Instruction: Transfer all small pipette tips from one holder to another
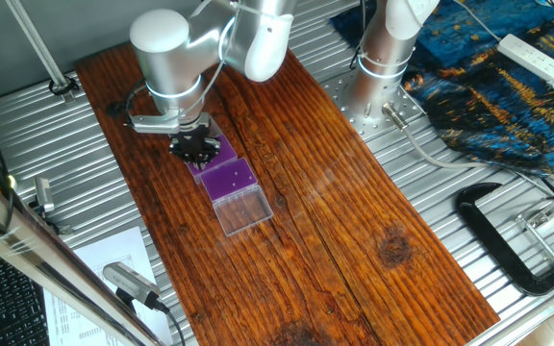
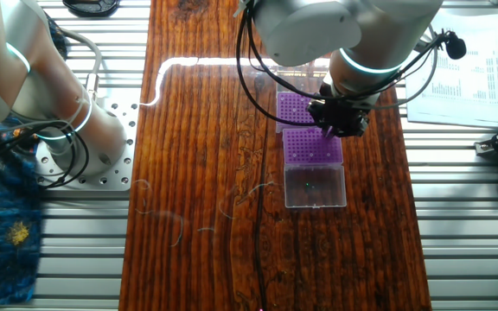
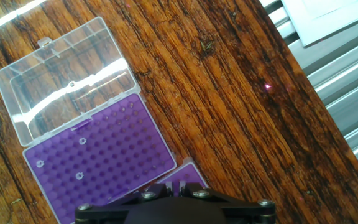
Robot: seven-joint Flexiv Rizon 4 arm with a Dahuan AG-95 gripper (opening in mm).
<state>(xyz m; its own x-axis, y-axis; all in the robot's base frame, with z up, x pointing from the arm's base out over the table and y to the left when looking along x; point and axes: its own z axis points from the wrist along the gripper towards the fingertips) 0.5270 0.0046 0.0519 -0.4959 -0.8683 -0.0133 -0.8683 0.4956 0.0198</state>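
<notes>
My gripper (image 2: 342, 123) hangs over the purple rack (image 3: 98, 155). Three tips (image 3: 82, 141) sit in it. My fingers are nearly shut.

Two purple perforated plastic racks (image 2: 312, 145) and a clear hinged lid (image 2: 315, 187) lie beneath the fingers; bare wooden worktop (image 2: 206, 173) lies beside.

Tabletop board (image 1: 354, 221): dark-stained wood, pronounced grain, glossy varnish with glare. Rack (image 3: 98, 155): purple matt plastic. Hinged lid (image 3: 64, 78): clear glossy plastic. Surrounding bench (image 1: 450, 192): ribbed bare metal. Arm housing (image 1: 166, 48): smooth satin silver.
</notes>
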